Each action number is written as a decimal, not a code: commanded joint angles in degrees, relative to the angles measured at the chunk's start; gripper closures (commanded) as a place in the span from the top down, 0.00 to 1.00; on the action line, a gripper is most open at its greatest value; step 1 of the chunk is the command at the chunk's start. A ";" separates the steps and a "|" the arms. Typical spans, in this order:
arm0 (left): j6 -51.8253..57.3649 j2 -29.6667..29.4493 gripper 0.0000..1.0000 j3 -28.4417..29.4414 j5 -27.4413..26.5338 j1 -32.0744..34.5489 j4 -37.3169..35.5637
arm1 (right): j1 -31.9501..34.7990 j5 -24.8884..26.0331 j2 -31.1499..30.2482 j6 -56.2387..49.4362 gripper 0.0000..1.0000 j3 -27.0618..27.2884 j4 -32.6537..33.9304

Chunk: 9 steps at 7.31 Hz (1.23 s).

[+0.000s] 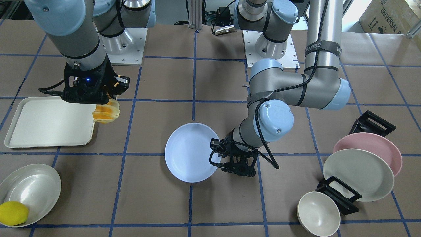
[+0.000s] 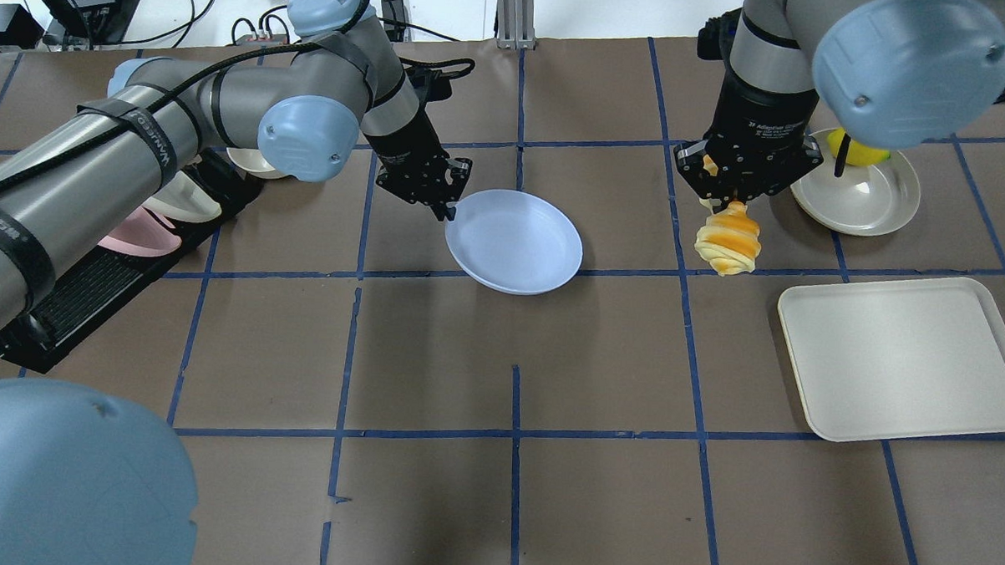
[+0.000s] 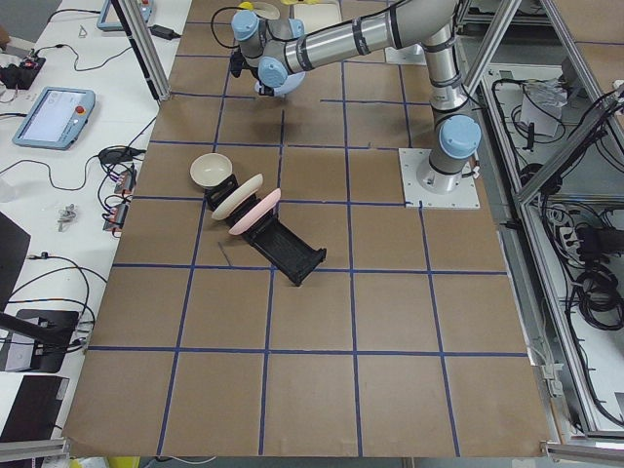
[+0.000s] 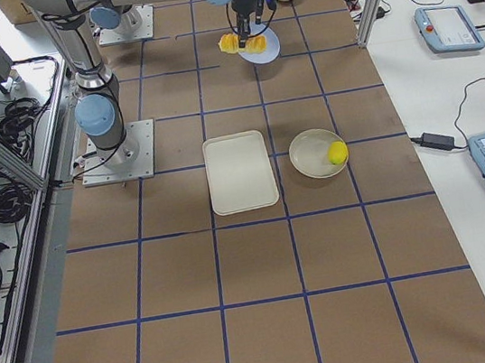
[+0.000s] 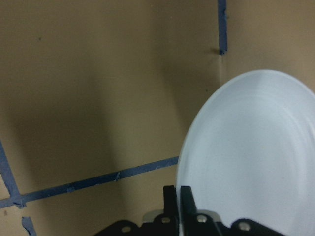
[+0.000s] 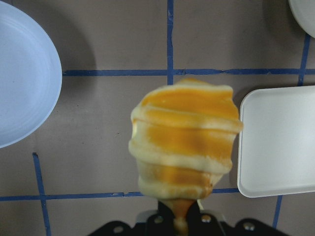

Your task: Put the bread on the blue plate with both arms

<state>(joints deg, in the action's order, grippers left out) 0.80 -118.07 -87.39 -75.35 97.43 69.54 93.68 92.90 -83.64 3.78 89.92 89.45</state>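
Right tool (image 2: 729, 200): closed on one end of the bread (image 2: 727, 240), which hangs downward from it, clear of the table (image 2: 429, 481). The ridged orange-brown and pale yellow segments show plainly in the right wrist view. The bread hangs over bare table between the blue plate (image 2: 516, 245) and the cream tray (image 2: 901, 363), just off the tray's corner and apart from the plate.

Left tool (image 2: 448, 207): fingers drawn narrow, pinching the rim of the blue plate on the side nearest the left arm. The left wrist view confirms the rim between the fingers. The plate carries nothing. It is held up off the table.

Other items: a lemon (image 1: 13, 213) sits in a pale dish (image 1: 36, 184) beyond the tray, by the right arm. A black rack (image 1: 342, 197) on the left arm's side holds a pink plate (image 1: 391, 151) and a cream plate (image 1: 358, 174) leaning; a cream bowl (image 1: 317, 214) lies at its end.
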 commanded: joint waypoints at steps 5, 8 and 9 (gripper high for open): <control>6.84 15.36 1.00 0.38 -11.21 -3.90 12.31 | 7.72 -0.35 4.09 10.96 0.09 9.32 19.68; 7.02 23.65 1.00 2.32 -17.64 -4.61 22.99 | 13.88 0.08 11.90 18.35 0.09 8.26 29.35; 7.02 23.76 1.00 2.58 -16.33 -5.66 23.01 | 15.03 0.26 13.06 18.55 0.10 6.69 29.55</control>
<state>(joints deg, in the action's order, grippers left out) 7.76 -95.47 -85.09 -92.41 92.71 91.51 106.91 92.91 -72.73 21.09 98.07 117.42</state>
